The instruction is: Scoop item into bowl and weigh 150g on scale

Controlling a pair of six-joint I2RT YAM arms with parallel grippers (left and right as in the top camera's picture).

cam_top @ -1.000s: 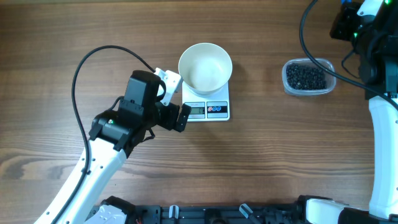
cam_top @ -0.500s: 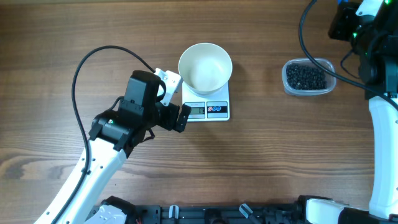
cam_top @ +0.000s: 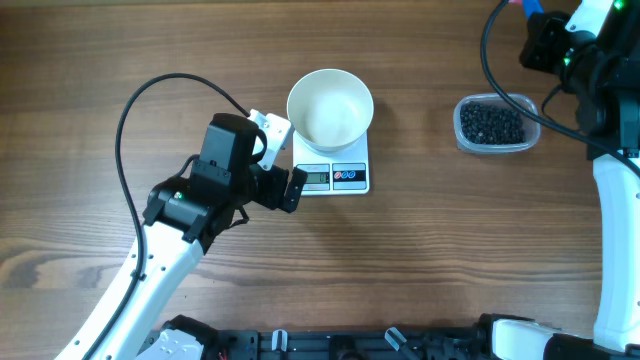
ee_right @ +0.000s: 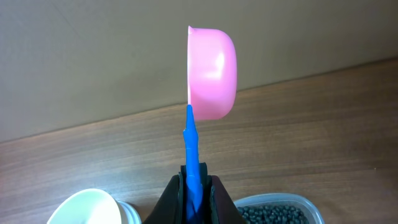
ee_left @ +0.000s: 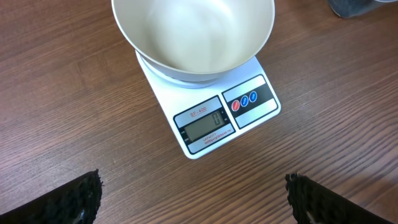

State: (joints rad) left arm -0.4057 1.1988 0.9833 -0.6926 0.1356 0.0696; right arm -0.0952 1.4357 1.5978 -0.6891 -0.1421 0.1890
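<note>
Now the right fingers (ee_right: 219,198) clench the pink scoop (ee_right: 211,68) by its handle, cup on edge, near the beads (cam_top: 491,124) in their tub (cam_top: 463,141) at frame right, left fingers (ee_left: 74,199) spread beside the empty bowl (ee_left: 186,37) on the scale (ee_left: 205,124); carried unlevelled, beads could spill

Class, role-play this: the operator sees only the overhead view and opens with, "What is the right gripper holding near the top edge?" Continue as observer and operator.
Observer: The right gripper is shut on the blue handle of a pink scoop, cup on its side.
Operator: What does the scale read?
Observer: The scale shows zero on its display, under the bowl.
Operator: Is the left gripper touching it?
Observer: No: the left gripper is open, jaws clear of the scale.
</note>
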